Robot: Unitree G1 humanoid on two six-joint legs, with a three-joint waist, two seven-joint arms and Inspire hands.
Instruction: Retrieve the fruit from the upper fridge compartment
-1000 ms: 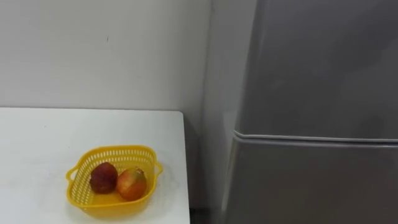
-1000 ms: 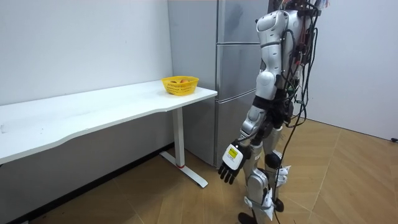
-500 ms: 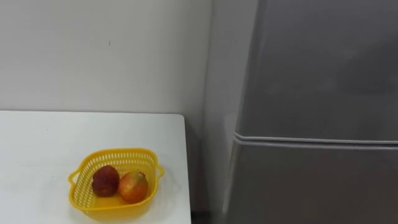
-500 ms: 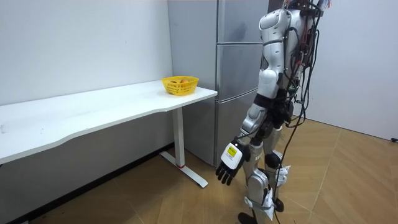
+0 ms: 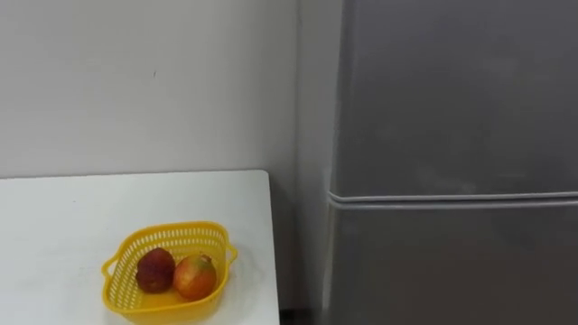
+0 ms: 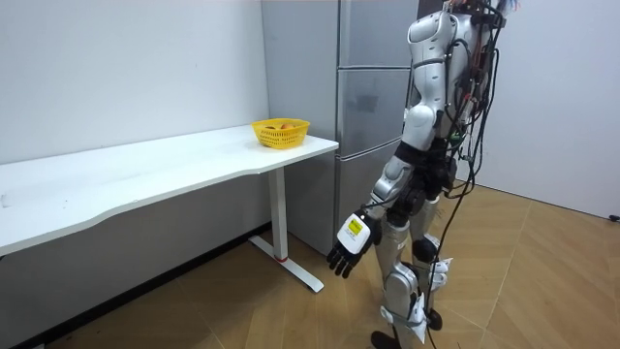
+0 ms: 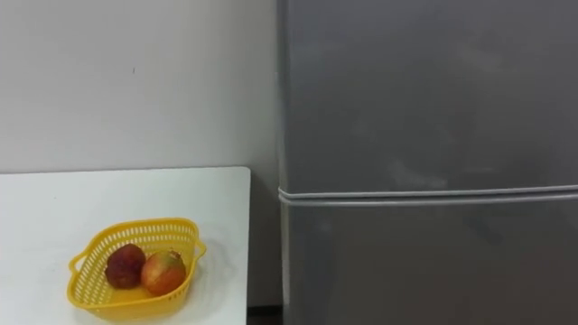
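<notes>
Directly ahead in the left eye view, we face the grey fridge (image 5: 452,262). Its upper door (image 5: 452,99) is shut, and a pale seam (image 5: 452,197) parts that door from the one below. Whatever the upper compartment holds is hidden behind the closed door. Just left of the fridge stands the white table (image 5: 54,226), set against the wall (image 5: 135,81). Near the table's right edge sits a yellow basket (image 5: 176,231). It holds two fruits side by side and touching: a dark red fruit (image 5: 155,270) on the left and an orange-red fruit (image 5: 194,276) on the right.

From the right eye view we get the same scene, with the fridge front across the right side and the basket low on the left.

In the room view we stand on the wooden floor (image 6: 242,310) in front of the fridge, just off the table's end. Our left robot hand (image 6: 349,247) hangs low beside the thigh, fingers relaxed, slightly spread and pointing down, holding nothing.
</notes>
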